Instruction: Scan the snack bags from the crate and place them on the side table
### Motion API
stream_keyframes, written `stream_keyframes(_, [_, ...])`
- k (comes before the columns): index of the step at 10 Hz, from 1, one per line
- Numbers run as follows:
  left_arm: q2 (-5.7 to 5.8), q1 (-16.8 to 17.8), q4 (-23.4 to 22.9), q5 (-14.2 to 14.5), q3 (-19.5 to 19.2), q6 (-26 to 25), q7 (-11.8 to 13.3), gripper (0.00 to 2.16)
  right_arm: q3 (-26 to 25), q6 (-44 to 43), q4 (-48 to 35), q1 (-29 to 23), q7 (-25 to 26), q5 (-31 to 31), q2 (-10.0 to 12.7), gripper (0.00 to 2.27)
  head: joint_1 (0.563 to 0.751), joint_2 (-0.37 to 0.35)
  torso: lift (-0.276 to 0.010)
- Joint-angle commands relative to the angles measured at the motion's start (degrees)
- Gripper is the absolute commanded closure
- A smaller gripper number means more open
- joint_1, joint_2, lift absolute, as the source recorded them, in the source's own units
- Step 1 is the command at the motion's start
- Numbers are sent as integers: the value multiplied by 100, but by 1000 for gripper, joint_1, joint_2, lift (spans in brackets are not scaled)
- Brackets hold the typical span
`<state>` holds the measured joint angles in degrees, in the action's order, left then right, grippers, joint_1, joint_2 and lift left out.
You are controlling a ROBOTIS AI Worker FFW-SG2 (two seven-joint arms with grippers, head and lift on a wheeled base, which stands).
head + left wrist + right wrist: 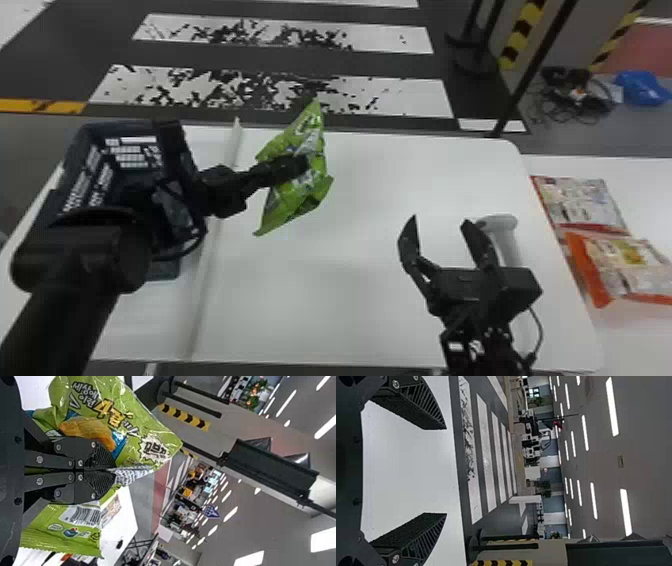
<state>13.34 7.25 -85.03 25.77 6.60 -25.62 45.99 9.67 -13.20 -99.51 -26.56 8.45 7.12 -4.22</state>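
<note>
White table (350,305), mid-frame | left gripper (301,166) pinches green bag (291,202), upper middle | right gripper (440,220) wide, lower right | bag out; likely grab white scanner (509,241), scan next

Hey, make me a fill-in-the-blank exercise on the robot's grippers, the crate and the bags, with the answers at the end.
The snack bag held by the left gripper is mostly ____ in colour. The right gripper is not shut but ____. The crate stands on the robot's ____ side. The side table is on the robot's ____ side.
Missing words: green; open; left; right.
</note>
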Motion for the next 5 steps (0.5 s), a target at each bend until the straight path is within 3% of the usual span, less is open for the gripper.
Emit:
stream_keyframes(1, [-218,-13,206,-107,474,228,-205,2135,-18,-20,-25,-33,17,0,1,110,695,-97,-50])
stream_keyframes(2, [-350,-4,373,-257,808,545,-530,2132,-27,-20,-33,-42,25,0,1,110,695,-136,-50])
stream_keyframes(3, [-508,39,592,-380,1010,703,-670,2132,-27,-38,-42,-60,52,0,1,110,695,-170,-50])
stream_keyframes(5, [-622,83,847,-503,1370,984,-837,2017,-62,-55,-69,-86,52,0,1,110,695,-227,-50])
